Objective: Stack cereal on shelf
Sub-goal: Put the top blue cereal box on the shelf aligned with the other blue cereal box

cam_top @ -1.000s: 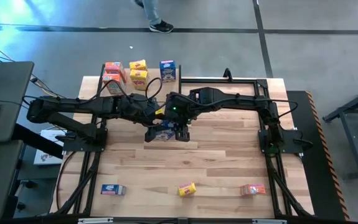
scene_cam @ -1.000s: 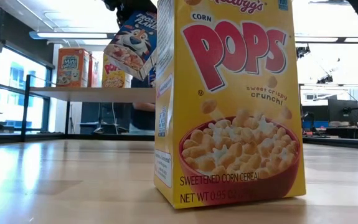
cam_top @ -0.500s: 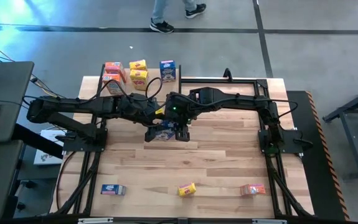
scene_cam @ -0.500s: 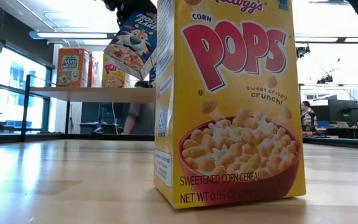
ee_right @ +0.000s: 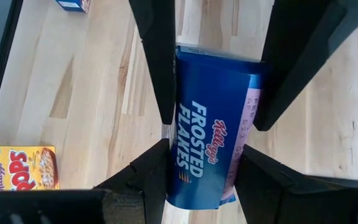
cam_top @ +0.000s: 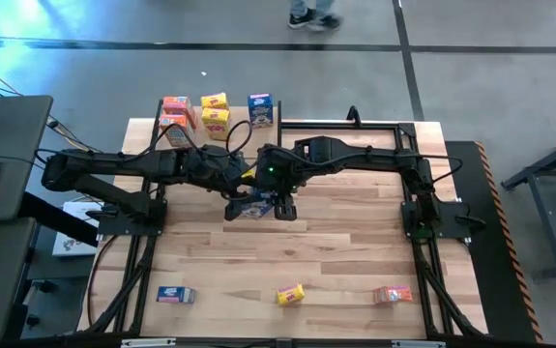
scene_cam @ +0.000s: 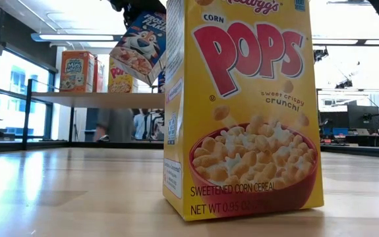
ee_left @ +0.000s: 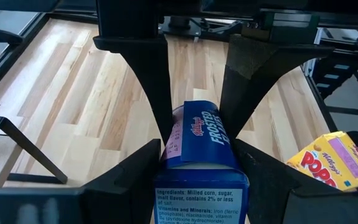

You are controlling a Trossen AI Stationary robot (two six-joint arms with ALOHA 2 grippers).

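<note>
Above the middle of the table (cam_top: 355, 242), the left gripper (cam_top: 237, 205) and right gripper (cam_top: 279, 205) both clamp one blue box (cam_top: 255, 205), labelled "Kellogg's Frosted Flakes", held tilted in the air, its long axis slanting. Near the front edge stands a yellow box (scene_cam: 242, 108) reading "Corn Pops".

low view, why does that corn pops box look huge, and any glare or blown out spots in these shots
Low view: the yellow Corn Pops box stands right at the lens, so it dwarfs the shelf behind; ceiling lights and windows are blown out white. High view: a bluish glare patch on the floor at the top left corner. Wrist views: evenly lit, the blue Frosted Flakes box sharp, no glare.
</note>
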